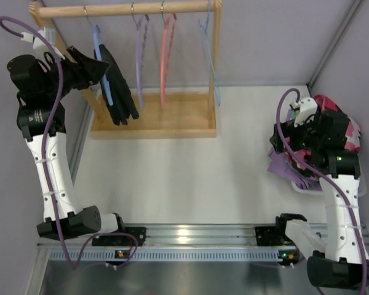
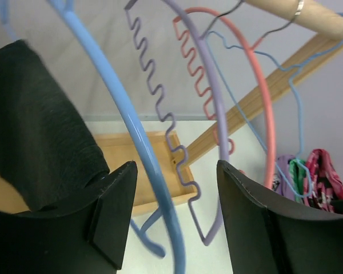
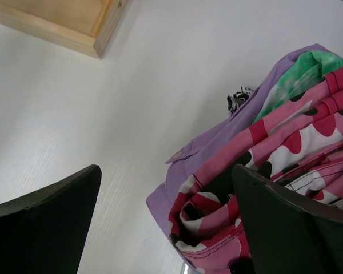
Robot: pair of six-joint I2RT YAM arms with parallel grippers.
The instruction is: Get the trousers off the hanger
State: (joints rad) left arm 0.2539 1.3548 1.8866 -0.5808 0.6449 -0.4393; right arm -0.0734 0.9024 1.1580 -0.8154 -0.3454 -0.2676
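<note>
From above, I see the trousers (image 1: 118,92) draped on the hanger (image 1: 98,52) at the left end of the wooden rack (image 1: 154,126). My left arm (image 1: 49,166) is raised beside them and my right arm (image 1: 343,196) is over the clothes heap (image 1: 353,132). On the left wrist camera, the left gripper (image 2: 176,168) gapes wide, with the hanger's blue arm passing between its fingers and the trousers just outside one finger. On the right wrist camera, the right gripper (image 3: 166,168) is spread apart above the heap, holding nothing.
</note>
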